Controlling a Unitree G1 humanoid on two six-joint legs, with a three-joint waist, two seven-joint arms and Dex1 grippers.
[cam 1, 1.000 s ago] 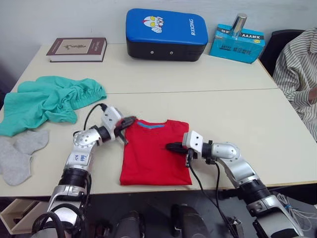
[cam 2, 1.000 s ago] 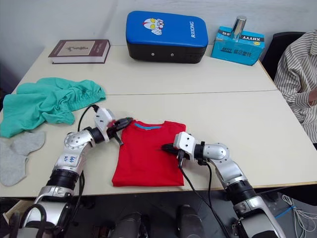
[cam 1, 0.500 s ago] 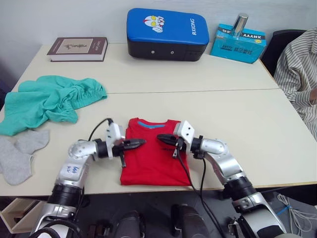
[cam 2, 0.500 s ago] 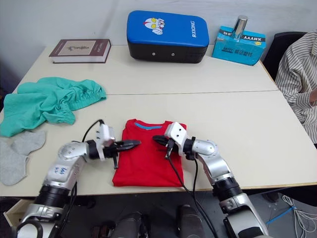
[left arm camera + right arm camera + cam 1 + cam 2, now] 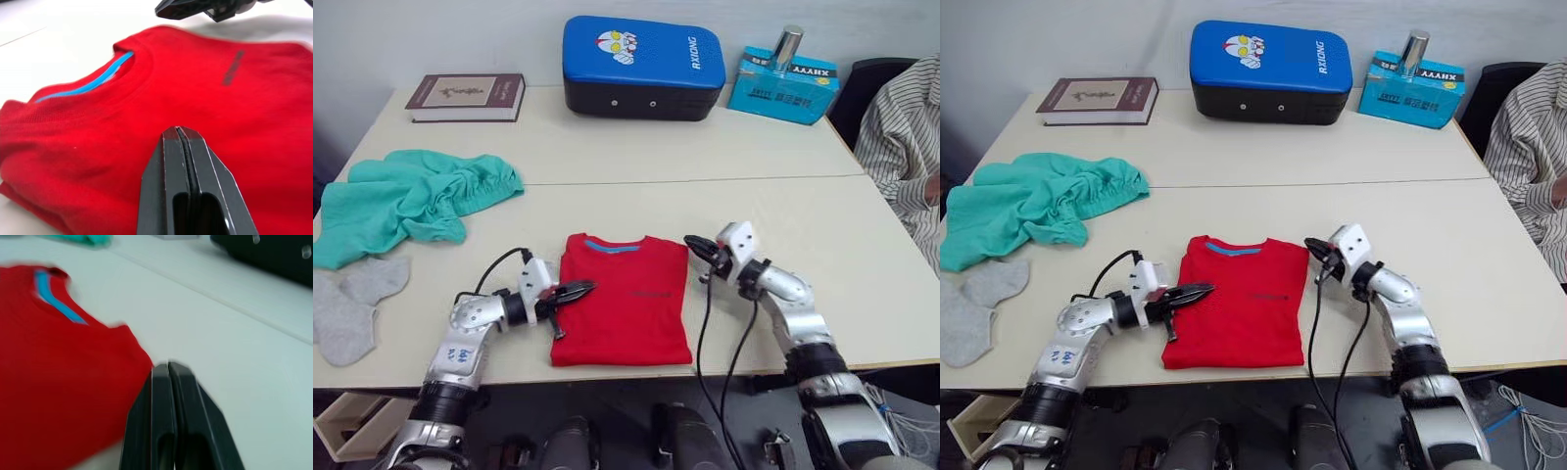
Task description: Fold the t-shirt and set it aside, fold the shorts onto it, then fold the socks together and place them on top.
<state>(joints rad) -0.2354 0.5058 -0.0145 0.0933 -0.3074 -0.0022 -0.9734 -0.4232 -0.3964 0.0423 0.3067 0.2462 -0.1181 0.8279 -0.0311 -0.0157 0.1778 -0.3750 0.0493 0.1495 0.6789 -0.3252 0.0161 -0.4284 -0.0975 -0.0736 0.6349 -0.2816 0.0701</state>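
Clearly the t-shirt (image 5: 623,299) was already folded into a neat rectangle, collar band facing up, lying flat near the front edge of the tabletop (image 5: 822,211). The left gripper (image 5: 576,291) had its jaws pressed together, holding nothing, with the tips over the shirt's left edge. The right gripper (image 5: 697,244) also had its jaws together and empty, just beside the shirt's upper right corner, above bare tabletop. The shorts (image 5: 406,201) lay crumpled at the left side of the tabletop, well apart from the shirt, and the socks (image 5: 352,299) lay loose in front of them near the left edge.

By my judgement the folding of the shirt was done or nearly so, and setting it aside was the step in hand. The next move would call for opening the jaws, gripping the folded stack through all its layers so it did not spring apart, and shifting it to a free spot before reaching for the shorts.
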